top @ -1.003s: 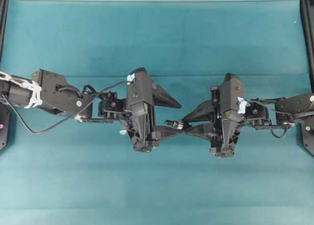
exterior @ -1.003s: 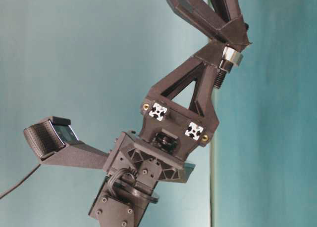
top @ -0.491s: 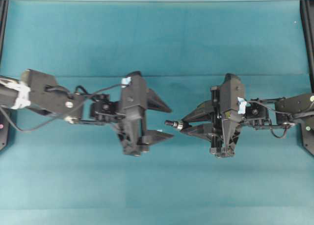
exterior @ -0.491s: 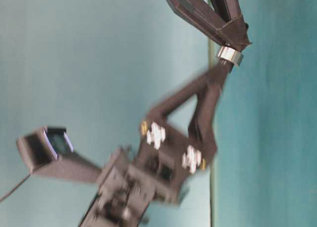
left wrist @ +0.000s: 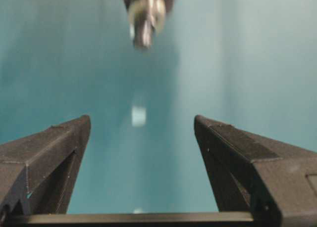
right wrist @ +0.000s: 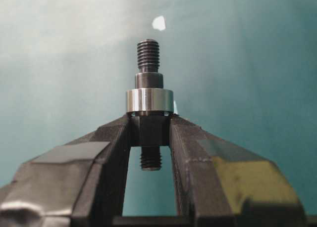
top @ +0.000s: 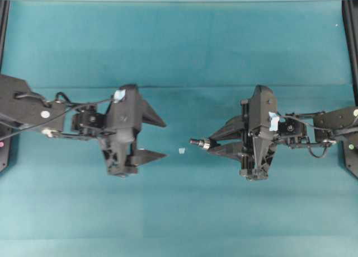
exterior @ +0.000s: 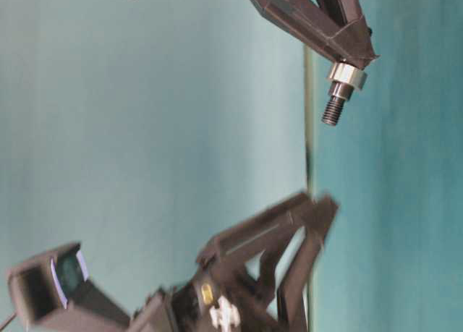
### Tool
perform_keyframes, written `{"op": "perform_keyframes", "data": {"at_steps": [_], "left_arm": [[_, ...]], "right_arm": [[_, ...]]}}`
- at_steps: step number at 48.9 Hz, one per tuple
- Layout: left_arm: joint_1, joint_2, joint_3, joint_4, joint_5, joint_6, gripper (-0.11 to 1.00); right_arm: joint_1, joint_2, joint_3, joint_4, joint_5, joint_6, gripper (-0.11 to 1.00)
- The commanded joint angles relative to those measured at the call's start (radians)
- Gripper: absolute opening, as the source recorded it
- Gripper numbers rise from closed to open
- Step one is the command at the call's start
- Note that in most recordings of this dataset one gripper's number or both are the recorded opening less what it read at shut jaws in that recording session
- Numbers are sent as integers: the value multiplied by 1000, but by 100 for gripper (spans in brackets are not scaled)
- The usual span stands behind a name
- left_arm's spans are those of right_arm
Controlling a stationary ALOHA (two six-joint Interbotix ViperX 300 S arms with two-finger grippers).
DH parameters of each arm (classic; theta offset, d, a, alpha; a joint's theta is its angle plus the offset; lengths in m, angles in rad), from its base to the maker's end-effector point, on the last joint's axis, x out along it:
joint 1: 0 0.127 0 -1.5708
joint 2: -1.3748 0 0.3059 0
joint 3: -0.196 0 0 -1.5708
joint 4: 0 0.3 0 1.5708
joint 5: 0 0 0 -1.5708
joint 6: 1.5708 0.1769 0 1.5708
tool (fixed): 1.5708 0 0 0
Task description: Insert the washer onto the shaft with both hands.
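Overhead: the right gripper (top: 211, 143) is clenched on the shaft (top: 197, 141), which points toward the left gripper (top: 158, 139); that one stands released, empty, well apart from the shaft.

Table level: the washer (exterior: 346, 75) sits on the shaft just beside the right fingertips.

Left wrist: nothing lies between its fingers (left wrist: 49, 153).

Right wrist: the washer rests seated against the fingertips; the insertion looks done. No writing is readable.

Silver washer (right wrist: 149, 100) seated on threaded shaft (right wrist: 148, 64)
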Motion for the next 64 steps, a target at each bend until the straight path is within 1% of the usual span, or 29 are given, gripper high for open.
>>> {"op": "perform_keyframes", "data": {"at_steps": [1, 8, 64], "left_arm": [[-3, -35, -2, 2, 31, 12, 92], [-3, -49, 11, 2, 54, 15, 92], [-5, -52, 12, 2, 58, 14, 92]], "right_arm": [[0, -9, -17, -2, -5, -6, 0], [2, -9, -18, -2, -5, -6, 0], [2, -8, -20, -3, -5, -6, 0]]}}
